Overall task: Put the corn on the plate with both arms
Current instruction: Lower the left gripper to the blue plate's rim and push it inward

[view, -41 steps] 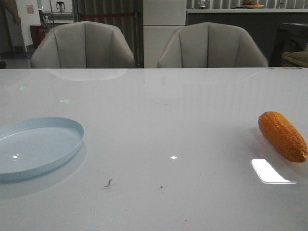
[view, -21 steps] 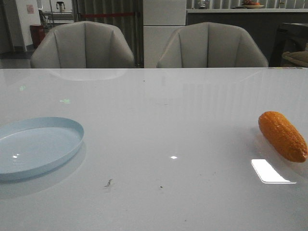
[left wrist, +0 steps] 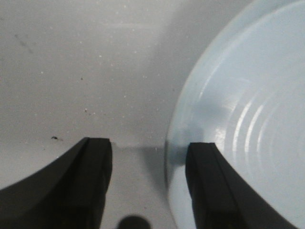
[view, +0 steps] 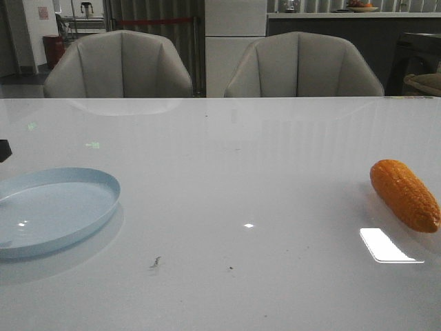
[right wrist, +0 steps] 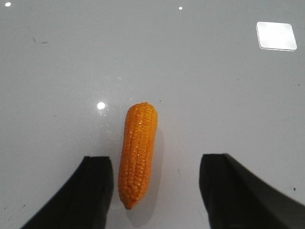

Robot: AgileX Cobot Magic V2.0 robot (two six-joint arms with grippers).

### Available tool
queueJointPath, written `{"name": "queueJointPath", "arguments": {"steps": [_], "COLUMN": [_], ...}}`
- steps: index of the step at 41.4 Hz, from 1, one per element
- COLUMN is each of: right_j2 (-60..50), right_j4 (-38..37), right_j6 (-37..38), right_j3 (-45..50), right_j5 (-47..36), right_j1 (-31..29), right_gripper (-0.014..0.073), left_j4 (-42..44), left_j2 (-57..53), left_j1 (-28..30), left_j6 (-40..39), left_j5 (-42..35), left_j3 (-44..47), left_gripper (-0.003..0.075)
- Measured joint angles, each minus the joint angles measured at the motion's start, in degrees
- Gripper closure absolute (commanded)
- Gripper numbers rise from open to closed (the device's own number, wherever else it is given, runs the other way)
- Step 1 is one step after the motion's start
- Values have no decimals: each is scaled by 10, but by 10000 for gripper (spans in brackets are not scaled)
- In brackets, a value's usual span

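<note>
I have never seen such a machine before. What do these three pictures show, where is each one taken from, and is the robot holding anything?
This is a robot with two arms, each ending in a two-fingered gripper. One picture looks forward over a white table: a pale-blue plate lies at the left, an orange corn cob at the right, and two chairs stand behind. The other two pictures come from cameras on the wrists, looking down past the dark fingers. The left gripper is open at the plate's rim, with one finger over the plate. The right gripper is open above the corn, which lies between the fingers, nearer one of them. Nothing is held; the plate has nothing on it.
</note>
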Motion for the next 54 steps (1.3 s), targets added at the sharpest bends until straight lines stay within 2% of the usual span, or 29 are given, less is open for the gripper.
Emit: {"name": "queueJointPath", "arguments": {"steps": [7, 10, 14, 19, 21, 40, 48, 54], "right_j2": [0, 0, 0, 0, 0, 0, 0, 0], "right_j4": [0, 0, 0, 0, 0, 0, 0, 0], "right_j6": [0, 0, 1, 1, 1, 1, 1, 1], "right_j3": [0, 0, 0, 0, 0, 0, 0, 0], "right_j5": [0, 0, 0, 1, 1, 14, 20, 21], "right_j1": [0, 0, 0, 0, 0, 0, 0, 0], "right_gripper": [89, 89, 89, 89, 89, 89, 89, 89], "left_j4": [-6, -7, -8, -16, -18, -43, -128, -176], "left_j2": [7, 9, 9, 9, 9, -9, -38, -41], "left_j1": [0, 0, -1, -2, -2, -2, -4, -33], "left_j6": [0, 0, 0, 0, 0, -3, 55, 80], "left_j5": [0, 0, 0, 0, 2, 10, 29, 57], "left_j3": [-4, -5, -5, -5, -6, -18, -33, -42], "left_gripper": [300, 328, 442, 642, 619, 626, 626, 626]}}
